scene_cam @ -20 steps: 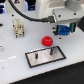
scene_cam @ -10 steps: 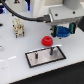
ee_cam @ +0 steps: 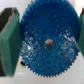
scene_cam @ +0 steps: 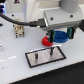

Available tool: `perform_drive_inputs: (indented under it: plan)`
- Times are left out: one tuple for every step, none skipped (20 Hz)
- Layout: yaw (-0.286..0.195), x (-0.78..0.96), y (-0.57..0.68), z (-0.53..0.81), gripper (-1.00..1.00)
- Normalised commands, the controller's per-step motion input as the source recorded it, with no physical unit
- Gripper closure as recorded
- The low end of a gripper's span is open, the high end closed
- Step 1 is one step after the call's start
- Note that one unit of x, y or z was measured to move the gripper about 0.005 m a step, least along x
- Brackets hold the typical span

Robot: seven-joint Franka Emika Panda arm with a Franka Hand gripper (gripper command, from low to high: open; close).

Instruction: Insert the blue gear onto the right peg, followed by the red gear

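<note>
The blue gear (scene_cam: 60,35) hangs in my gripper (scene_cam: 59,34), a little above the table. It is beyond the grey plate (scene_cam: 46,57) and to the exterior view's right of the red gear (scene_cam: 46,41). In the wrist view the blue gear (ee_cam: 47,40) fills the picture, its centre hole showing. The green fingers (ee_cam: 8,42) press on its rim from both sides. The red gear lies on the table just behind the plate. The right peg (scene_cam: 51,50) stands upright on the plate. A thinner pin (scene_cam: 36,55) stands towards the exterior view's left.
A small wooden-looking fixture (scene_cam: 19,30) stands at the back on the exterior view's left. A black cable (scene_cam: 10,22) arcs over that side. The white arm body (scene_cam: 47,10) fills the top of the exterior view.
The gripper with the blue gear has moved clearly forward and to the left, towards the plate, staying above the table behind the plate. The red gear and the plate have not moved.
</note>
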Motion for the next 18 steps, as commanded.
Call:
perform_drive_inputs:
  plan:
    - [0.0, 0.63, -0.2, 0.03, 1.0]
    - [0.0, 0.57, -0.18, 0.02, 1.0]
    - [0.0, 0.49, -0.15, 0.0, 1.0]
    - [0.0, 0.45, -0.17, -0.03, 1.0]
    - [0.0, 0.41, -0.13, -0.03, 1.0]
    - [0.0, 0.34, -0.04, -0.12, 1.0]
    - [0.0, 0.31, -0.05, -0.1, 1.0]
    - [0.0, 0.26, -0.04, -0.12, 1.0]
    - [0.0, 0.21, -0.04, -0.1, 1.0]
    - [0.0, 0.14, -0.13, -0.14, 1.0]
    - [0.0, 0.12, -0.15, -0.14, 1.0]
    - [0.0, 0.13, -0.13, -0.11, 1.0]
    - [0.0, 0.1, -0.11, -0.07, 1.0]
    - [0.0, 0.04, -0.12, 0.0, 1.0]
    - [0.0, 0.09, -0.05, -0.02, 1.0]
    - [0.0, 0.03, -0.01, 0.03, 1.0]
    - [0.0, 0.0, -0.07, 0.01, 1.0]
    - [0.0, 0.12, -0.01, 0.06, 1.0]
